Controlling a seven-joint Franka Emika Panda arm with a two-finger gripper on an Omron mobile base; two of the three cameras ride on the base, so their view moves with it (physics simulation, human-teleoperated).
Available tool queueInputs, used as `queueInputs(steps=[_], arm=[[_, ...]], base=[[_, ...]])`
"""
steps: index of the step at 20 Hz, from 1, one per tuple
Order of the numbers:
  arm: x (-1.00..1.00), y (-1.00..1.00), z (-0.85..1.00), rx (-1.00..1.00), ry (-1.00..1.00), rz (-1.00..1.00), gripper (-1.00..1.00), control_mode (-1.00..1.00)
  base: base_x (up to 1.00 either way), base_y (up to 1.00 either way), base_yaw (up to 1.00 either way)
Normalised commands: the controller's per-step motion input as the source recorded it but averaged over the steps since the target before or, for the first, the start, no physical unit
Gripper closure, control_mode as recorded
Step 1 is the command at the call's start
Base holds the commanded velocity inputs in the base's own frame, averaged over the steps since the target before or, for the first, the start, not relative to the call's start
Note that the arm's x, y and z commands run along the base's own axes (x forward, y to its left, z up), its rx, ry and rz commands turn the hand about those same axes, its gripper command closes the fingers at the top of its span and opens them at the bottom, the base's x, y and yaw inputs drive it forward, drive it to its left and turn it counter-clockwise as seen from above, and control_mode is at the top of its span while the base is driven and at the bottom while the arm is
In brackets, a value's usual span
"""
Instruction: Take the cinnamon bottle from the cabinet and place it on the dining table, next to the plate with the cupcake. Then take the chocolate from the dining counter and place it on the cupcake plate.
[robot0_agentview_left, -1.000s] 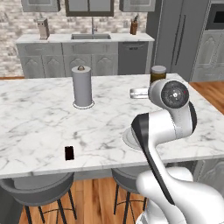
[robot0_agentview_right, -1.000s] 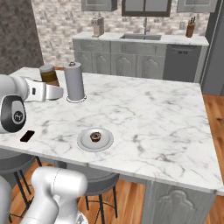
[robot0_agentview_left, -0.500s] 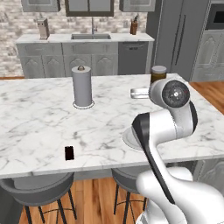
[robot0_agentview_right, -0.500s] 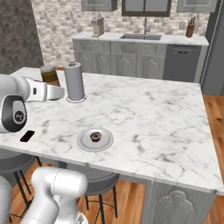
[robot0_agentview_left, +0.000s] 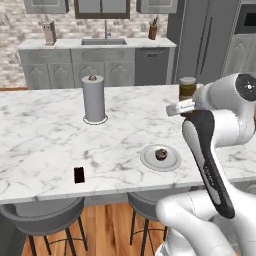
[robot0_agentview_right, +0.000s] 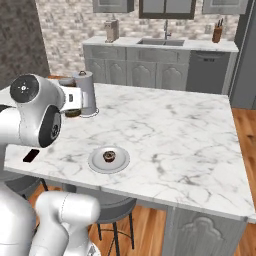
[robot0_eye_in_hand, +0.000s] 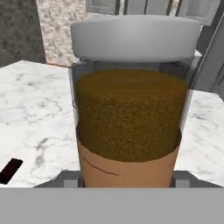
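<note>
Cinnamon bottle (robot0_eye_in_hand: 131, 105) is apparently clamped in the hand (robot0_agentview_left: 186, 106) above the tabletop (robot0_agentview_left: 45, 130), not yet beside the cupcake plate (robot0_agentview_left: 160, 158); chocolate (robot0_agentview_left: 79, 174) untouched near the tabletop's front edge.

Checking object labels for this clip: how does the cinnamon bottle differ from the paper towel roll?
The cinnamon bottle is clear with brown powder and a tan label; the paper towel roll is plain grey. The bottle has a wide grey cap, the roll a small knob on top. The bottle is at the arm's end by the gripper, the roll stands free on the counter. Both are upright cylinders.
</note>
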Motion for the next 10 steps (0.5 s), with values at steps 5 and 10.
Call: queueInputs(steps=[5,10], arm=[[-0.16,-0.53,-0.08,0.10,0.00,0.40,1.00,-1.00],[-0.16,-0.54,-0.12,0.10,0.02,0.39,1.00,-1.00]], base=[[0.00,0.00,0.00],[0.00,0.00,0.00]])
